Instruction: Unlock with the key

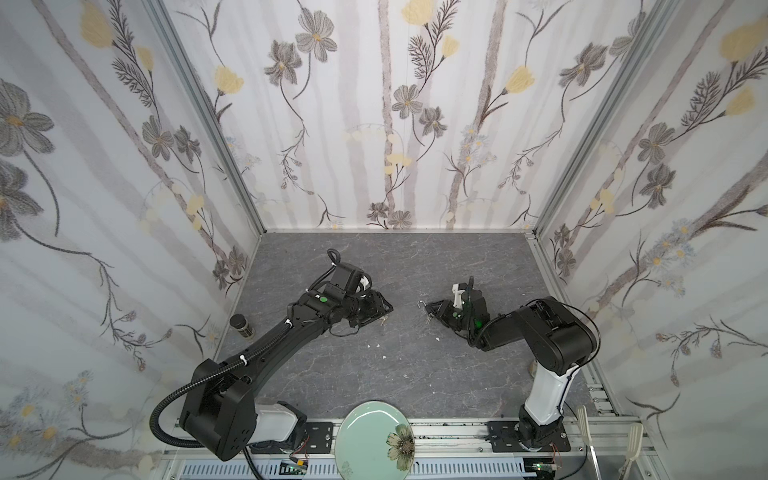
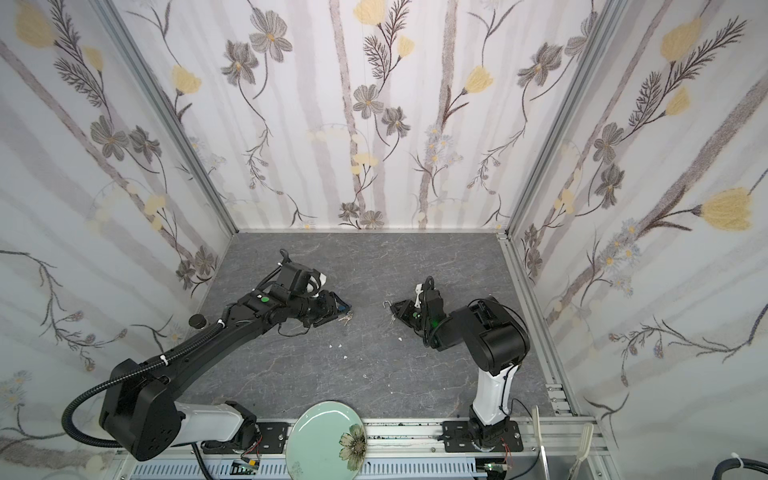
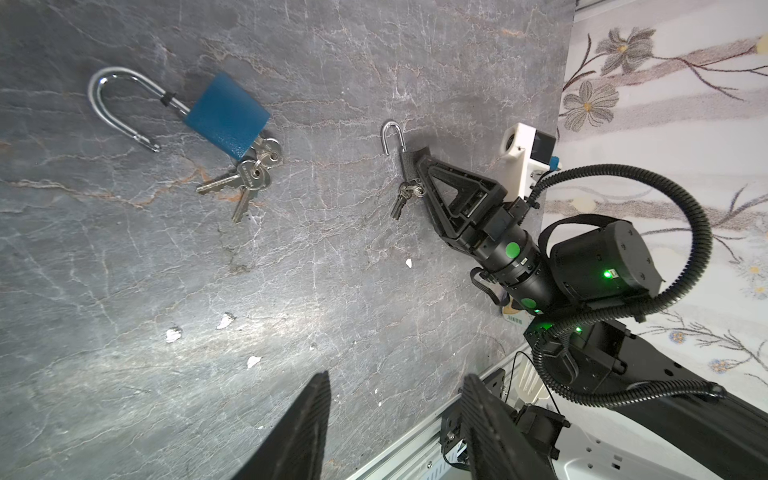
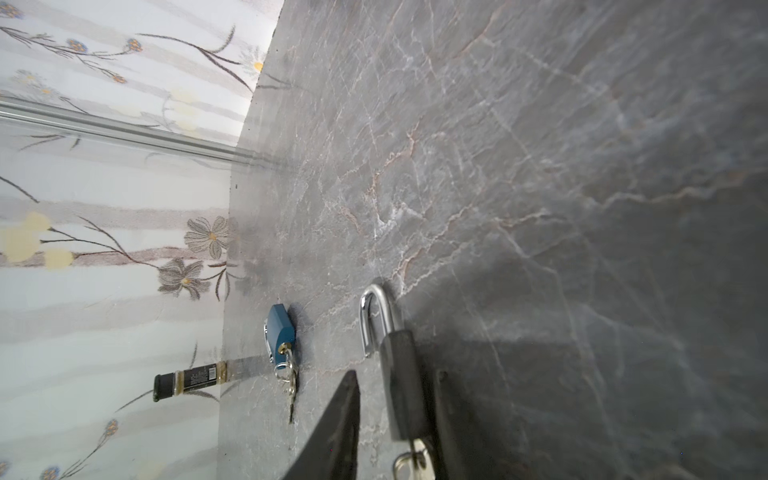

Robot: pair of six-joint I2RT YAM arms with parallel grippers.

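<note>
Unlocking is judged done: the dark padlock (image 3: 409, 168), sprung open, key (image 3: 398, 205) inserted, well apart from the blue padlock (image 3: 226, 114), is straddled by the right gripper (image 4: 395, 376) with jaws parted; the left gripper (image 3: 395, 378) is held wide, empty.

The blue padlock (image 3: 226, 114) has a painted body with a fine grainy texture and only little shine. Its wide shackle (image 3: 141, 83) is polished metal, bright like a mirror. The keys (image 3: 245, 178) hanging from it are smooth silvery metal, a bit duller. The dark padlock (image 4: 401, 386) has a matt grey-black body, and its narrow shackle (image 4: 365, 328) is glossy like chrome. The table (image 3: 374, 62) looks like smooth grey stone with pale veins and a soft sheen. The fingers (image 3: 307, 424) of the left gripper (image 3: 395, 377) are matt black plastic with fine ribs. The plate (image 1: 361, 432) has a glossy pale green glaze.
</note>
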